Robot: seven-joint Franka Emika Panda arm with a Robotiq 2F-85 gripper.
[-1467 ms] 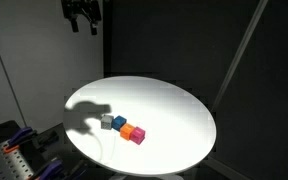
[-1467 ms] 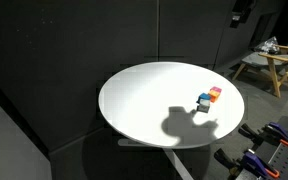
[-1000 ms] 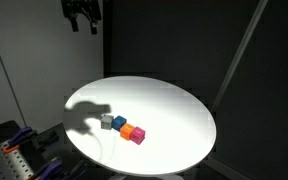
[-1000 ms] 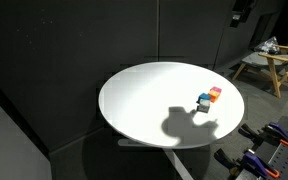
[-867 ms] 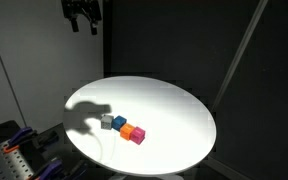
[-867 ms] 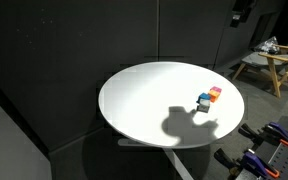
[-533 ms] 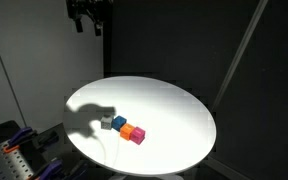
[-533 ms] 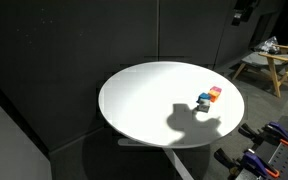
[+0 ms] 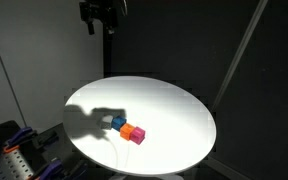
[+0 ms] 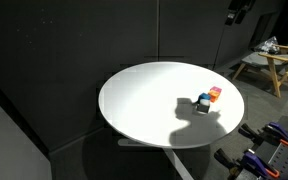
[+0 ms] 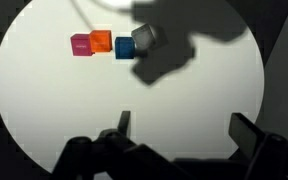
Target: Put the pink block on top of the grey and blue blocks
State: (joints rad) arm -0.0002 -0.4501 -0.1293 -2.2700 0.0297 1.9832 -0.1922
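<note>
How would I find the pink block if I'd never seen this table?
Find the round white table; four small cubes sit in a row on it. The pink block is the cube at one end, beside the orange cube and farthest from the grey cube.

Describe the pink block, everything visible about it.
The pink block is a small magenta cube, plain and matte-looking, sitting flat on the white round table. It ends a short row of cubes, touching the orange block. It lies lit, outside the arm's shadow. Nothing rests on it, and the open gripper is well clear of it.
</note>
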